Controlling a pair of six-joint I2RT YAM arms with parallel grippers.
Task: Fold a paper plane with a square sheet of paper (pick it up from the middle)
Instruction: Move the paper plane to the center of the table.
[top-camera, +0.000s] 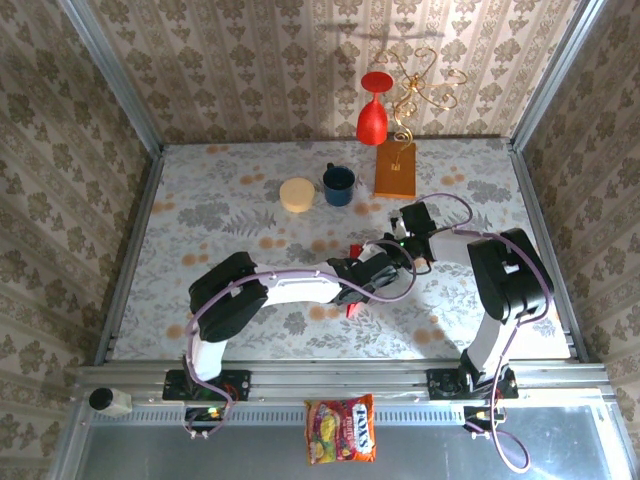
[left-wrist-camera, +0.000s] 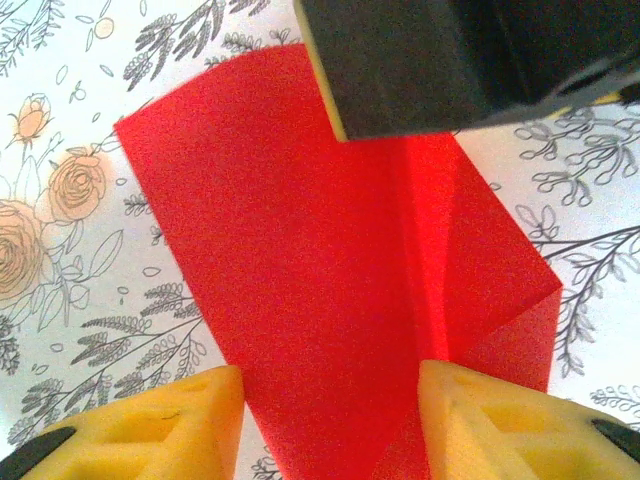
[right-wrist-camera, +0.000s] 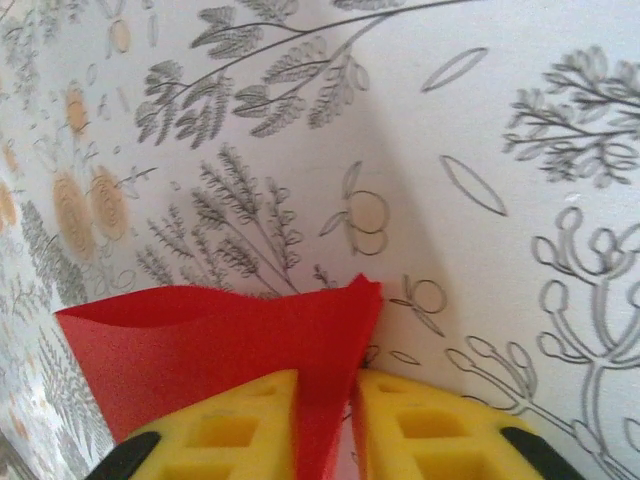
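White floral cloth covers the worktop (top-camera: 200, 210), seen from above with both arms meeting near the centre of the frame. The square sheet of paper (left-wrist-camera: 300, 260), bright red, lies beneath them. In the left wrist view it lies across the middle of the frame, with a centre crease (left-wrist-camera: 425, 250) running top to bottom and a flap (left-wrist-camera: 490, 270) folded in at the right.

Your left tool (left-wrist-camera: 330, 390) stands about half open at the bottom of that frame. Its yellow pads (left-wrist-camera: 150, 420) are set apart over the sheet and grip nothing. Your right tool (right-wrist-camera: 327, 390), at the bottom centre of its own view, is closed on a raised red edge of the sheet.

The step in hand looks like the next fold. To do it well, draw the pinched edge slowly toward the crease and line it up before lowering. Press the sheet down with your left tool so that it does not slide. Too hard a pull may tear or skew the thin paper.
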